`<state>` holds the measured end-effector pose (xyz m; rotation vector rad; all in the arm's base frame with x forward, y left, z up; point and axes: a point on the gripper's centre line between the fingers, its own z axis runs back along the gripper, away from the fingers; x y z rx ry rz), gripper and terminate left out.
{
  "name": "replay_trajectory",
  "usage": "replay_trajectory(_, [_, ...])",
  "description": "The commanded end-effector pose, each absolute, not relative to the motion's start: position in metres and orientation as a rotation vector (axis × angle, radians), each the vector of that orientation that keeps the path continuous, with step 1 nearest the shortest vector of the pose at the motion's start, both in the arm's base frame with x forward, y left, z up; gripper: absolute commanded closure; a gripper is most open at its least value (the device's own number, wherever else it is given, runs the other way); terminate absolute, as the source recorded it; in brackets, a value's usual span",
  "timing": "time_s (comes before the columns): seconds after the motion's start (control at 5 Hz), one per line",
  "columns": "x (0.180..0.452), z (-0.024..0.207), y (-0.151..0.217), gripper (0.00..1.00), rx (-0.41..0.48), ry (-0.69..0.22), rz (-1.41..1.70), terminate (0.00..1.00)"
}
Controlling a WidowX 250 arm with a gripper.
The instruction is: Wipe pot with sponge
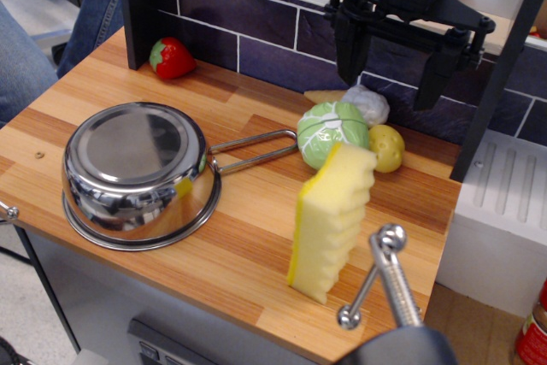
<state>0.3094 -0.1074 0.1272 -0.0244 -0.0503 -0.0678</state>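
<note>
The shiny steel pot (pixel 137 173) lies upside down on the wooden counter at the left, flat base up, with its wire-loop handle (pixel 256 150) pointing right. The pale yellow ridged sponge (pixel 333 220) stands on its edge right of the pot, leaning by the green cabbage toy. My black gripper (pixel 389 74) hangs open and empty in the air at the back right, above and behind the cabbage toy, well apart from both sponge and pot.
A green cabbage toy (pixel 333 132), a yellow potato toy (pixel 386 148) and a crumpled silvery lump (pixel 367 104) sit below the gripper. A strawberry toy (pixel 171 57) lies by the tiled back wall. A metal clamp screw (pixel 385 279) stands at the front right; a white rack (pixel 504 203) is right.
</note>
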Motion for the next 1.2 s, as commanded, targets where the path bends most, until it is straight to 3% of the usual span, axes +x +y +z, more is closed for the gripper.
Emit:
replay_trajectory(0.0, [0.309,0.127,-0.107,0.0,-0.024,-0.05,-0.068,0.0])
replay_trajectory(0.4, [0.271,0.145,-0.101,0.0,-0.079,-0.069,-0.08,0.0])
replay_trajectory(1.0, [0.243,0.12,-0.1,0.0,-0.03,-0.043,-0.128,0.0])
